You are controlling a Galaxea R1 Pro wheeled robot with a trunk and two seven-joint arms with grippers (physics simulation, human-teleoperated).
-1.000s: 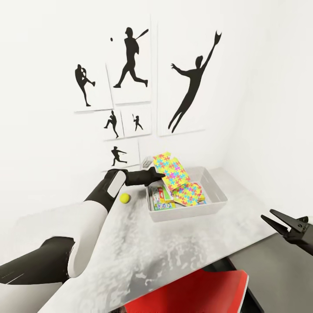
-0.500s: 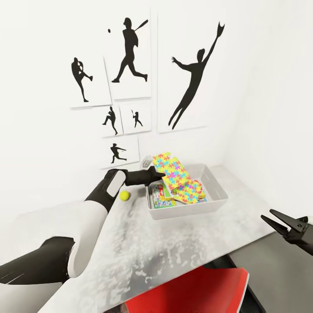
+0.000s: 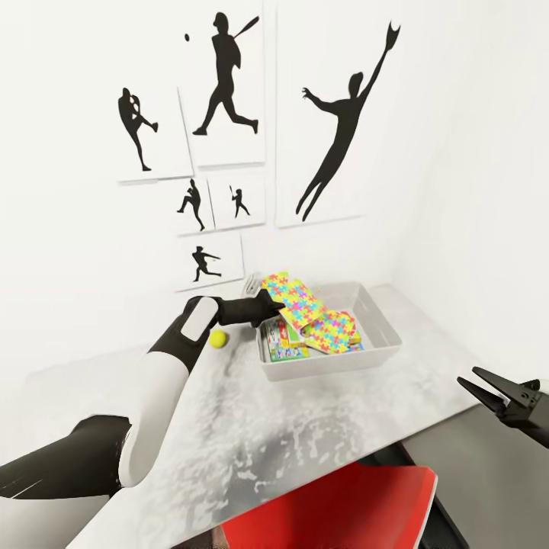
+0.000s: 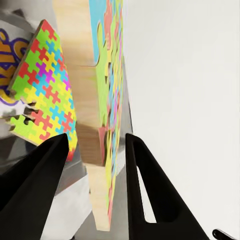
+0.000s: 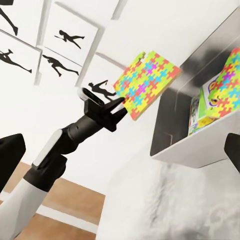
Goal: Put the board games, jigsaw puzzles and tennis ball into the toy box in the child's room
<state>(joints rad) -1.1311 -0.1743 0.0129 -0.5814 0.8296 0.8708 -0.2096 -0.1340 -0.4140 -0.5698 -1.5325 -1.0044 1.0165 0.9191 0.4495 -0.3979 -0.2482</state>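
My left gripper (image 3: 273, 309) is shut on a corner of a colourful jigsaw puzzle (image 3: 293, 299), which hangs tilted over the near-left end of the grey toy box (image 3: 381, 335). In the left wrist view the puzzle's wooden edge (image 4: 97, 100) runs between the black fingers (image 4: 45, 175). A second jigsaw puzzle (image 3: 333, 333) and a board game (image 3: 280, 349) lie inside the box. On the table, left of the box, sits the yellow tennis ball (image 3: 218, 338), just under my left forearm. My right gripper (image 3: 467, 374) is open and holds nothing, off the table's right front edge.
The grey marbled table (image 3: 305, 435) stands against a white wall hung with baseball silhouette posters (image 3: 335, 114). A second wall closes the right side behind the box. A red chair (image 3: 343, 503) is tucked under the table's front edge.
The whole picture has shifted a little, so the camera moved. My left gripper and the held puzzle sit slightly lower over the box. The right gripper has not moved.
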